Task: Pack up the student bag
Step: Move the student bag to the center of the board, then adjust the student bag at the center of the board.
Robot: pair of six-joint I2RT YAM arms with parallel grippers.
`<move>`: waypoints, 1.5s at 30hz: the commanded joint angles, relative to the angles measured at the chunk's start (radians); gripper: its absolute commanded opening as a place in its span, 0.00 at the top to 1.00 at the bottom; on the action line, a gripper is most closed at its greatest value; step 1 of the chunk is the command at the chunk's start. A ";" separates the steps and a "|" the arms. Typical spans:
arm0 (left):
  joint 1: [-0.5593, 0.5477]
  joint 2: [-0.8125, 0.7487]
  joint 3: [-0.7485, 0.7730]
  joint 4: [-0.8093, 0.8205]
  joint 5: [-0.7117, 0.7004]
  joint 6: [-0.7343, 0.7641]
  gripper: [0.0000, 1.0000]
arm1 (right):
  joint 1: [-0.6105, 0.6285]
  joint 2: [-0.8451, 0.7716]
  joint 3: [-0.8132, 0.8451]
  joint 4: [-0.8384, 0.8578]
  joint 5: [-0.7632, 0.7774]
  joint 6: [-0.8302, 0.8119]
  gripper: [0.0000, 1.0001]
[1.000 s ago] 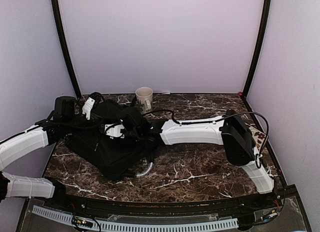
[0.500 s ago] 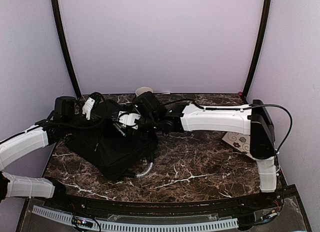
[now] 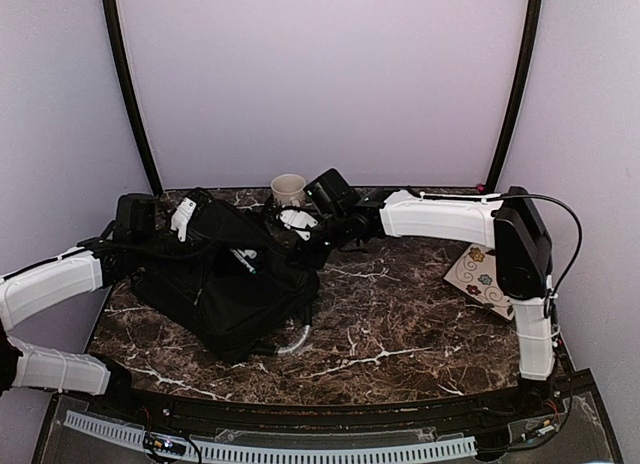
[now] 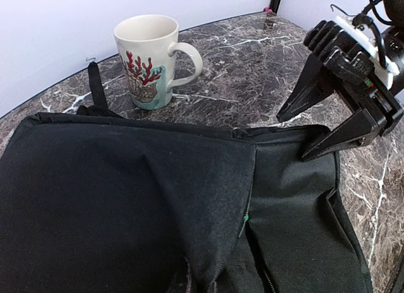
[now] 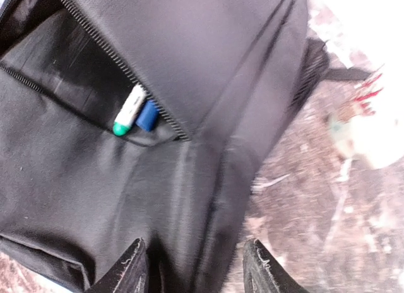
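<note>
The black student bag (image 3: pixel 215 289) lies at the table's left with its front pocket unzipped. A green-capped white marker (image 5: pixel 128 111) and a blue one (image 5: pixel 146 115) stick out of the pocket's opening. My left gripper (image 3: pixel 183 220) is at the fabric beside the pocket's opening. In the left wrist view the black fabric (image 4: pixel 126 198) puckers at the bottom edge and hides the fingers. My right gripper (image 5: pixel 196 268) is open and empty, hovering over the bag's right side. It also shows in the left wrist view (image 4: pixel 294 139) and the top view (image 3: pixel 300 229).
A white mug (image 3: pixel 288 190) with a red coral print stands behind the bag, also in the left wrist view (image 4: pixel 148 59). A flower-patterned white card (image 3: pixel 482 272) lies at the right edge. The bag's grey handle (image 3: pixel 293 340) curves out at the front.
My right arm has drawn back from over the bag toward the back right, its gripper open. The markers now show in the pocket. The left arm has hardly moved.
</note>
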 commanded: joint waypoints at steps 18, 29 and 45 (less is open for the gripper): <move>-0.375 0.231 0.202 -0.316 -0.144 0.103 0.92 | -0.193 -0.206 -0.368 -0.086 -0.427 0.212 1.00; -0.508 -0.052 0.135 -0.245 -0.174 -0.125 0.34 | -0.215 -0.315 -0.534 -0.066 -0.452 0.086 0.72; -0.421 -0.382 -0.092 -0.429 -0.781 -0.811 0.33 | -0.179 -0.193 -0.075 -0.073 -0.592 0.143 0.59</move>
